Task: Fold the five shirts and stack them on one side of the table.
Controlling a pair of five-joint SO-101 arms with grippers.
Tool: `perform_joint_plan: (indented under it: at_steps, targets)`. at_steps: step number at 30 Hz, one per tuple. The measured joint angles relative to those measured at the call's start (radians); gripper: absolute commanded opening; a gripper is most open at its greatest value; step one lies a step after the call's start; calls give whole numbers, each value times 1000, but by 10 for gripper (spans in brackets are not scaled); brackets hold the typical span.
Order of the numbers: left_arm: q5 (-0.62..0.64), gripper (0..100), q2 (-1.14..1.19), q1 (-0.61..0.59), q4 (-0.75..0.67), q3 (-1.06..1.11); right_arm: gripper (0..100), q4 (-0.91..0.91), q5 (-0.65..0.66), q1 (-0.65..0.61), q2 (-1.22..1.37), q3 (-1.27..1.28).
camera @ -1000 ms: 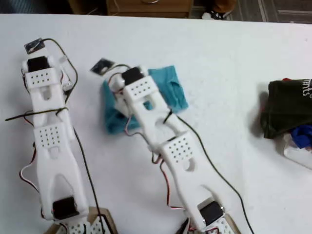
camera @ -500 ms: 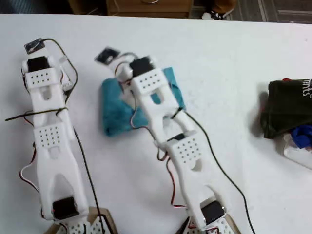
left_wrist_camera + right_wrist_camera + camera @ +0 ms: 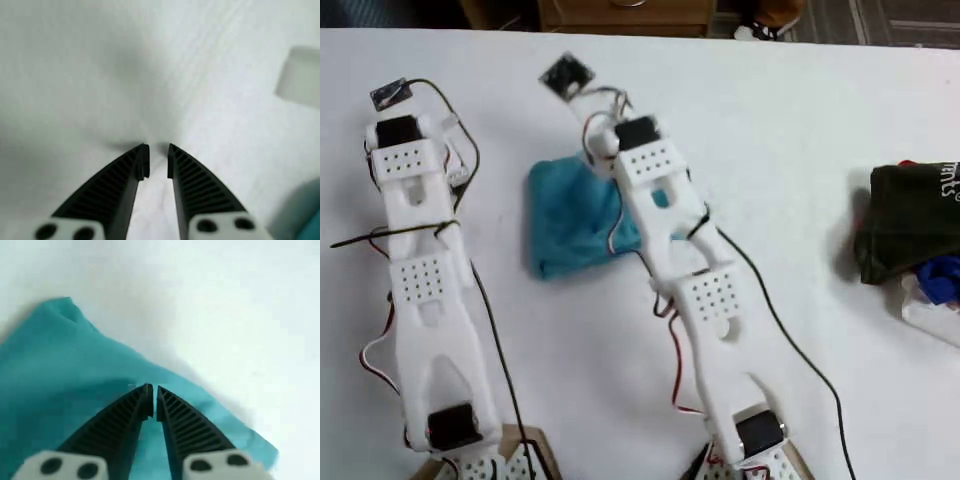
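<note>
A teal shirt point(image 3: 565, 225), folded into a rough square, lies on the white table point(image 3: 780, 120) left of centre. The right arm point(image 3: 665, 200) stretches over the shirt's right side. In the right wrist view my right gripper point(image 3: 154, 392) is shut just above the teal shirt point(image 3: 60, 365), close to its far edge, with no cloth visibly pinched between the fingers. The left arm point(image 3: 410, 200) lies along the table's left side. My left gripper point(image 3: 157, 150) hangs over bare table with only a narrow slit between its fingers. A corner of the teal shirt point(image 3: 307, 222) shows beside it.
At the right edge of the table sits a pile with a dark green shirt point(image 3: 910, 220) on top, plus a blue garment point(image 3: 940, 275) and a white one point(image 3: 930, 310) below it. Cables trail beside both arms. Wooden furniture point(image 3: 625, 15) stands behind the table.
The right arm has swung to the right and farther back across the teal shirt. The shirt's right part is now covered and its left half lies exposed. The left arm has kept still.
</note>
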Motion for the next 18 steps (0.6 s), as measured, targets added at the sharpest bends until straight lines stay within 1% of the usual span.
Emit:
perform_joint_plan:
  at_steps: [4,11,15,18]
  targets:
    - [0,87,0,0,0,0,19,-55,0,-3,71,-26]
    - [0,87,0,0,0,0,19,-52,0,-43,86,-115]
    - [0,87,0,0,0,0,25,48,0,-17,81,-226]
    - [0,87,0,0,0,0,25,181,0,41,64,-278]
